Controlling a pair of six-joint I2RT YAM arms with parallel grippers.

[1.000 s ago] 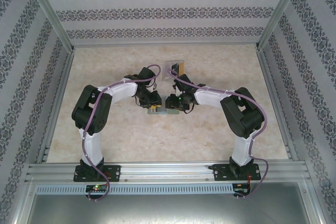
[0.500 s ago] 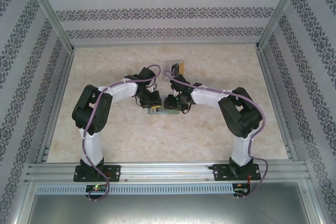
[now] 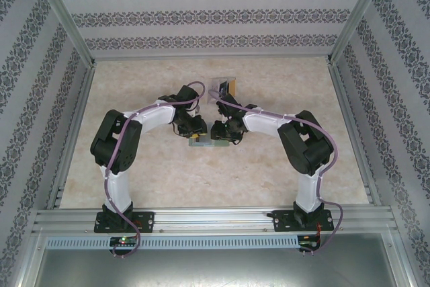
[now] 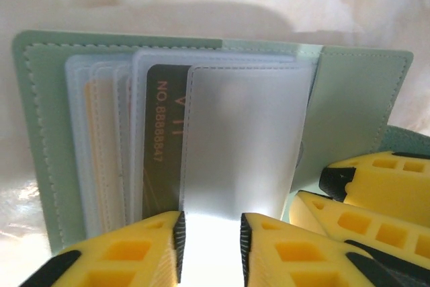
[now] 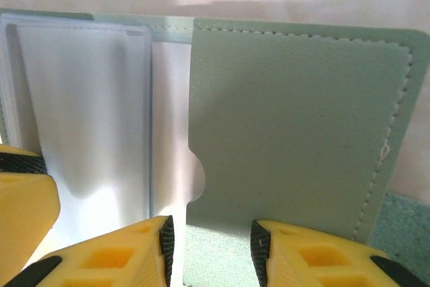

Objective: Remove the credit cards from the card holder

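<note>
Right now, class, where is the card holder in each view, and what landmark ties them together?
Top external: card holder at the centre of the table.
Left wrist: card holder open across the middle, clear sleeves fanned.
Right wrist: card holder green panel right, clear sleeves left.
Shared landmark: pale marbled table beyond its far edge.

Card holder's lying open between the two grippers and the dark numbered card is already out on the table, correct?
No: the dark numbered card is still tucked in the plastic sleeves, as the left wrist view shows. The card holder does lie open between the left gripper and right gripper.
</note>
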